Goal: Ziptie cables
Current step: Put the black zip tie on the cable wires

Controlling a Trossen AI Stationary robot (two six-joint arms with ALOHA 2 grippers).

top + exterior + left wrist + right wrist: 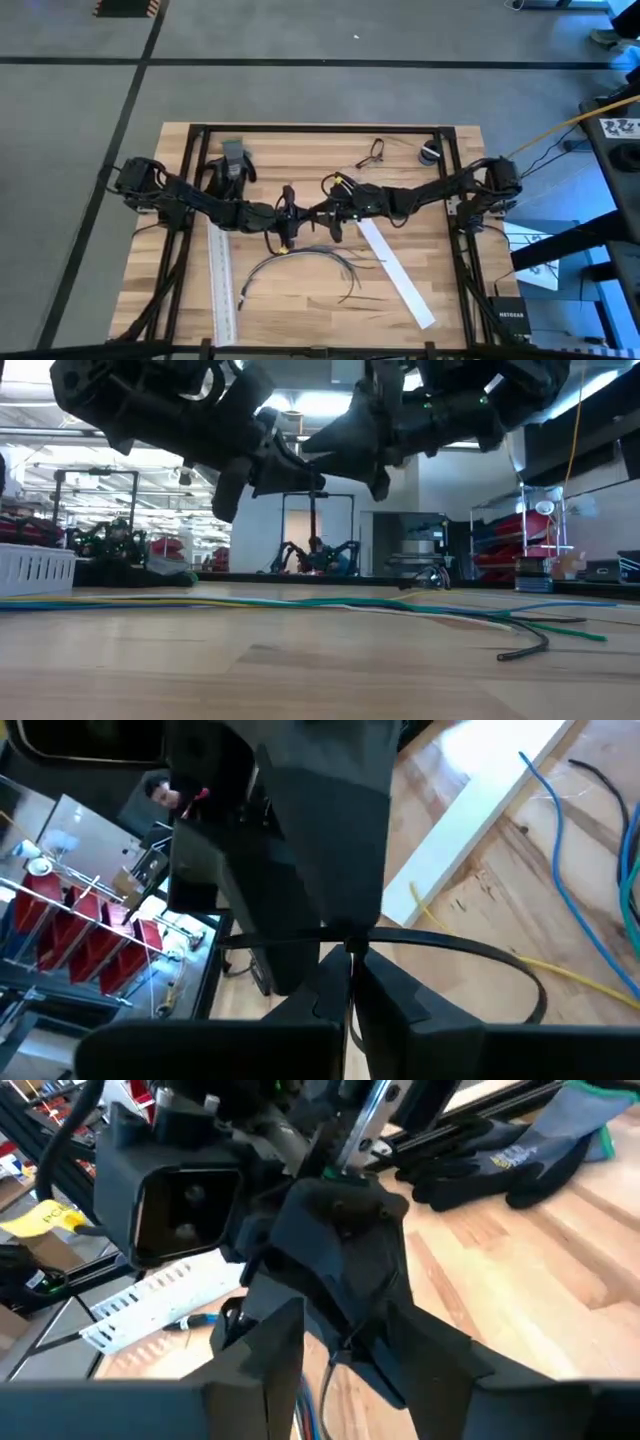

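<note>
Left end effector (288, 212) and right end effector (330, 212) meet mid-bench above the cables (300, 262), left pinching a black zip tie (450, 945), right's finger state can't tell, cables lying loose on the bench (300, 310).

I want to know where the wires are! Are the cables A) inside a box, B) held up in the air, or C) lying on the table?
C: the cables lie loose on the table, below both grippers, which meet above them.
</note>
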